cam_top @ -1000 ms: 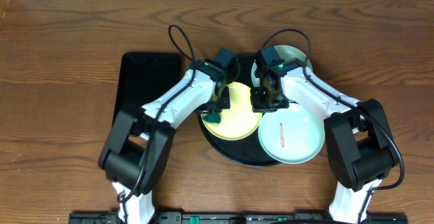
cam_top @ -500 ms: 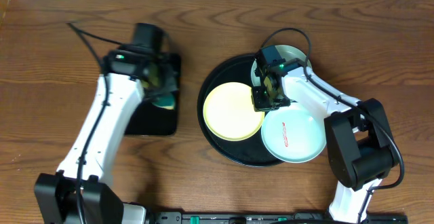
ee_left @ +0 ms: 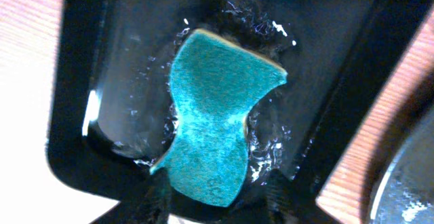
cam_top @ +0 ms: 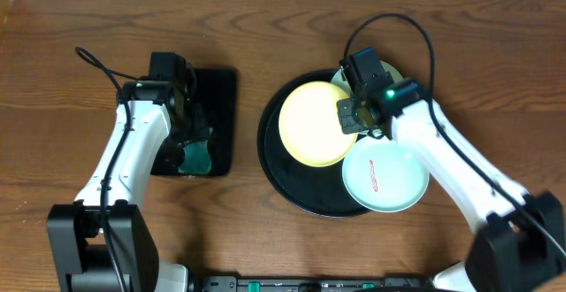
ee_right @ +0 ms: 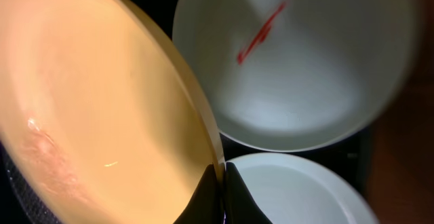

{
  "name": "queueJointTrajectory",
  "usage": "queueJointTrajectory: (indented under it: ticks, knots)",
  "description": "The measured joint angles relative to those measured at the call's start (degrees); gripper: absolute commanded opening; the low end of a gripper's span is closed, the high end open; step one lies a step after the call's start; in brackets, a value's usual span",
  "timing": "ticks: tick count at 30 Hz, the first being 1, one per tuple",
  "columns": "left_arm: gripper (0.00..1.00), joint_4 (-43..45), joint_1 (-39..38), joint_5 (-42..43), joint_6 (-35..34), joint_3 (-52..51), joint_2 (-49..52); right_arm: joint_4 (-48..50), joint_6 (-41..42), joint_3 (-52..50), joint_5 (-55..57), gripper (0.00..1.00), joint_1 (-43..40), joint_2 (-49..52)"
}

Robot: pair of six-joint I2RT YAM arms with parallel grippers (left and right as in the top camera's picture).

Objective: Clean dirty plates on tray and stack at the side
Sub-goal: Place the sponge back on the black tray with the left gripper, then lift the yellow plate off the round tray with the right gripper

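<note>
My right gripper (cam_top: 351,115) is shut on the right rim of the pale yellow plate (cam_top: 311,122), which is tilted over the round black tray (cam_top: 292,193). Up close, both fingers (ee_right: 222,183) pinch that rim. A mint plate with a red streak (cam_top: 385,177) lies on the tray's front right. A second mint plate (ee_right: 298,193) lies beside the yellow one, mostly hidden under my right arm in the overhead view. My left gripper (cam_top: 190,142) is open over a teal sponge (ee_left: 220,115), with its fingers on either side of the sponge's near end.
The sponge lies in shallow water in a smaller rectangular black tray (cam_top: 221,88) on the left of the wooden table. A strip of bare wood separates the two trays. The table's back edge meets a white wall.
My left arm swung from the yellow plate over to the rectangular tray with the sponge and opened. My right gripper raised the yellow plate's rim and shifted the plate toward the back.
</note>
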Motion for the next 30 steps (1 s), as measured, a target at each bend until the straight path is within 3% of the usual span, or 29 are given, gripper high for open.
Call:
queueJointTrajectory:
  ticks: [3,13,30]
  knots:
    - [0.67,0.0,0.0,2.7,0.4,0.0,-0.8,0.0,-0.5,0.0,5.8,0.01,2.4,-3.0]
    - [0.82,-1.6,0.0,5.4,0.8,0.0,-4.5,0.0,-4.4,0.0,31.1,0.01,16.2,-5.6]
    - [0.83,-1.9,0.0,5.6,0.8,0.0,-4.5,-0.4,-8.7,0.0,50.2,0.01,27.4,-5.6]
